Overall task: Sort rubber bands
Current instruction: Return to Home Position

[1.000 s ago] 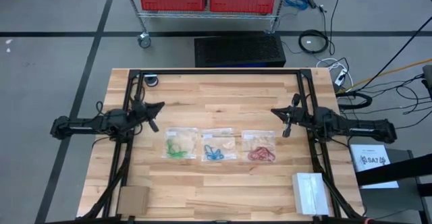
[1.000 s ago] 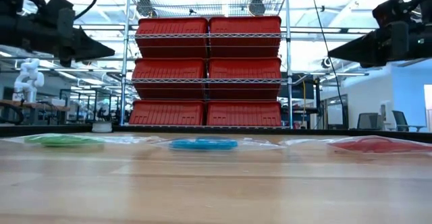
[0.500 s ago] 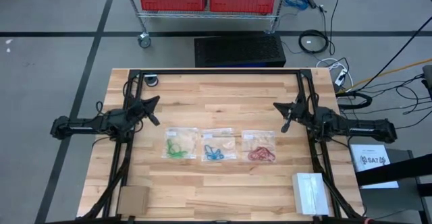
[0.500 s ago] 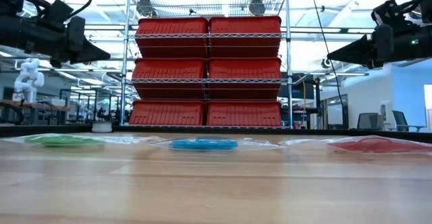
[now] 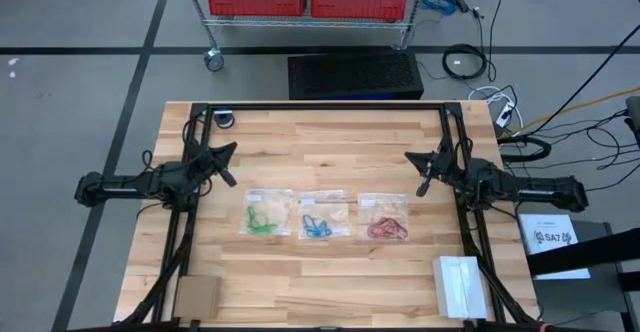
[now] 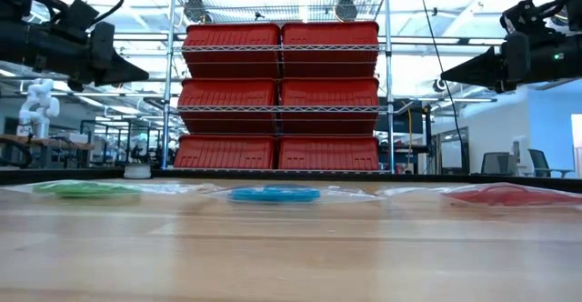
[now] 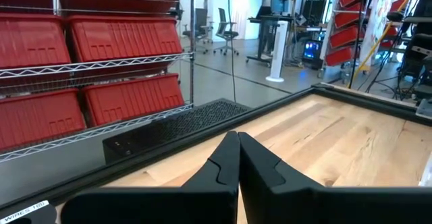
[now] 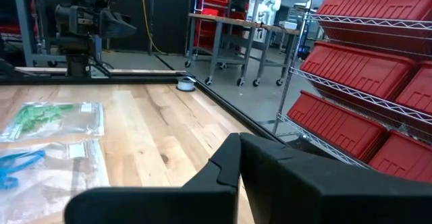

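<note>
Both arms have pulled back, operator, and over the last half second nothing has moved at all; a second ago they were still drawing away from the middle. The left gripper (image 7: 233, 137) hangs off the table's (image 5: 330, 137) 9 o'clock edge, up in the air, fingers pressed together and holding nothing. The right gripper (image 8: 239, 139) mirrors it at the 3 o'clock edge, pinched closed and empty too.

Your rubber bands are all bagged. The green rubber bands (image 5: 262, 224) lie in the left zip bag (image 5: 268, 204). At its 3 o'clock the blue rubber bands (image 5: 316, 226) lie in the middle zip bag (image 5: 336, 210). Further toward 3 o'clock the red rubber bands (image 5: 387, 230) fill the right zip bag (image 5: 384, 204). The three bags lie flat in a row just toward 6 o'clock from the table's centre, near one another, well apart from both grippers.

I see no loose band on the wood, though anything that thin could escape this view. I'd call the sorting done and this the parking move, nearly finished since the arms have stopped.
</note>
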